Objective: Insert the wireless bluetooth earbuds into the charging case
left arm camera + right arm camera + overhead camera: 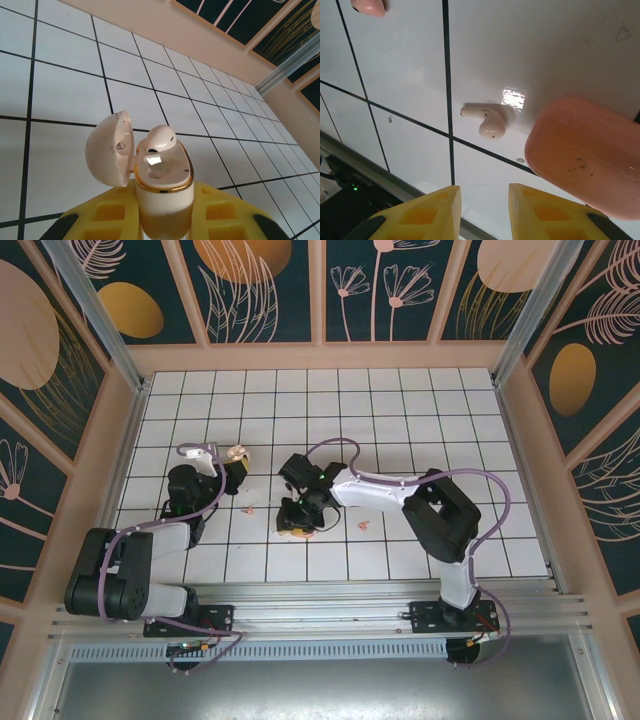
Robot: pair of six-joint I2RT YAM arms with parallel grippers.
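Well clear of walls (pixel 330 356), left pincer (pixel 163 216) pinches the charging case (pixel 164 176); right pincer (pixel 485 209), spread, hovers near an earbud (pixel 487 121).

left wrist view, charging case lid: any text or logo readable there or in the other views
No readable words or numbers anywhere.
Inside the lid of the charging case: a small dark emblem, too small to read.
Loose earbud and pink piece: no lettering.

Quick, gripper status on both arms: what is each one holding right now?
Left gripper: closed on the open charging case.
Right gripper: open, holding nothing, with a loose earbud ahead of it.
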